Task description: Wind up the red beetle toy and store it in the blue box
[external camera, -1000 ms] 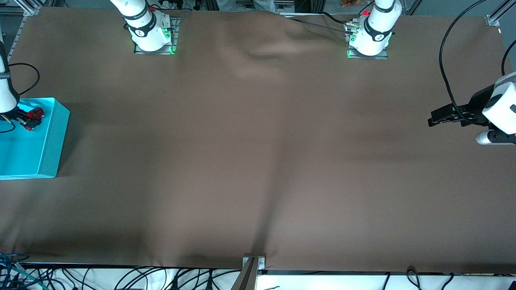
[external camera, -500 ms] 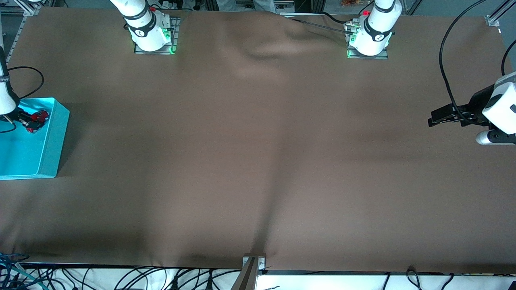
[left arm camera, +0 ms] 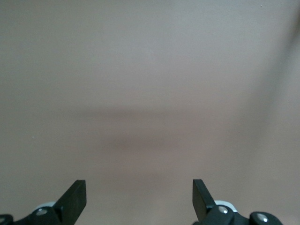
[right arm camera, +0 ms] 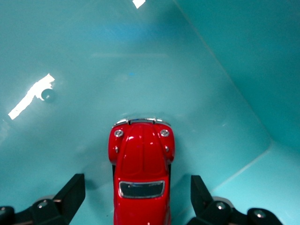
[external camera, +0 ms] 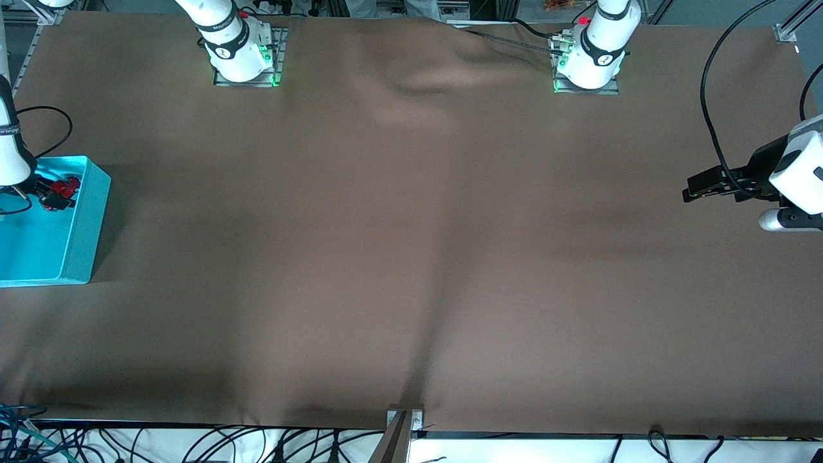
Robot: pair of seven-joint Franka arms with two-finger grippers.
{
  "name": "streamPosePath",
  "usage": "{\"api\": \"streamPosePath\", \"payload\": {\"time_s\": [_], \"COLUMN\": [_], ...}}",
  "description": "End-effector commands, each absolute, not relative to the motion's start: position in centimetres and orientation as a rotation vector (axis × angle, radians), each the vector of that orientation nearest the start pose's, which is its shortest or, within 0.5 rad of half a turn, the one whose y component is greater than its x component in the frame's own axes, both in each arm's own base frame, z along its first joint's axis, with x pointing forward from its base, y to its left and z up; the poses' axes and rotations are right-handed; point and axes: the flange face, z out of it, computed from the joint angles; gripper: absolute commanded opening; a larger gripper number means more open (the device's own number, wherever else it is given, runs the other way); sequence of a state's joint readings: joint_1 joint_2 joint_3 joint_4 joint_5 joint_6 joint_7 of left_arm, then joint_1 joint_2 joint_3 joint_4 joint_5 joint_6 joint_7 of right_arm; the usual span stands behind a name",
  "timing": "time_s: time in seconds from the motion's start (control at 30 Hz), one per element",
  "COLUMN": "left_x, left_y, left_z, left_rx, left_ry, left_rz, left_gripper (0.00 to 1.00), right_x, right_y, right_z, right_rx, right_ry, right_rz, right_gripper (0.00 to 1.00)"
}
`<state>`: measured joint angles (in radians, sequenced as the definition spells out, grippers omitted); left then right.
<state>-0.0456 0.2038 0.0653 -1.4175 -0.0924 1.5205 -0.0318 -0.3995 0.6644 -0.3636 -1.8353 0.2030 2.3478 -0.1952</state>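
The red beetle toy (external camera: 63, 190) lies inside the blue box (external camera: 83, 225) at the right arm's end of the table, near the box's wall. In the right wrist view the toy (right arm camera: 141, 168) rests on the box's floor (right arm camera: 93, 93) between the fingers. My right gripper (external camera: 51, 193) is open around the toy, with clear gaps on both sides (right arm camera: 137, 197). My left gripper (external camera: 697, 185) is open and empty, and waits above the brown cloth at the left arm's end; its view shows only cloth (left arm camera: 139, 197).
A brown cloth (external camera: 411, 225) covers the whole table, with wrinkles near the arm bases. Black cables (external camera: 714, 96) hang by the left arm. Loose cables lie along the table's front edge (external camera: 193, 444).
My right gripper has let go of the toy. The toy has shifted slightly toward the box's wall. The left arm has not moved.
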Motion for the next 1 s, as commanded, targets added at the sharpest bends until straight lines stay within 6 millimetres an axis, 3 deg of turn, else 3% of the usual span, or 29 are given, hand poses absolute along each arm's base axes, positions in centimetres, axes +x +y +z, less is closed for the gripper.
{"api": "streamPosePath", "payload": {"time_s": [0.0,0.27,0.53,0.97], "left_x": [60.8,60.8,60.8,60.8], "left_y": [-0.3,-0.3,-0.3,-0.3], "left_z": [58.1,58.1,58.1,58.1], "left_rx": [-3.241,-3.241,-3.241,-3.241], "left_ry": [-0.079,-0.079,-0.079,-0.079], "left_rz": [0.144,0.144,0.144,0.144], "left_gripper": [1.00,1.00,1.00,1.00], "right_x": [48.2,49.9,50.1,49.8], "right_y": [-43.5,-43.6,-43.4,-42.9], "right_z": [19.6,22.2,23.4,27.2], "right_rx": [-2.984,-2.941,-2.924,-2.917], "right_ry": [1.010,0.999,1.037,1.046], "right_rz": [0.160,0.226,0.242,0.327], "right_gripper": [1.00,1.00,1.00,1.00]}}
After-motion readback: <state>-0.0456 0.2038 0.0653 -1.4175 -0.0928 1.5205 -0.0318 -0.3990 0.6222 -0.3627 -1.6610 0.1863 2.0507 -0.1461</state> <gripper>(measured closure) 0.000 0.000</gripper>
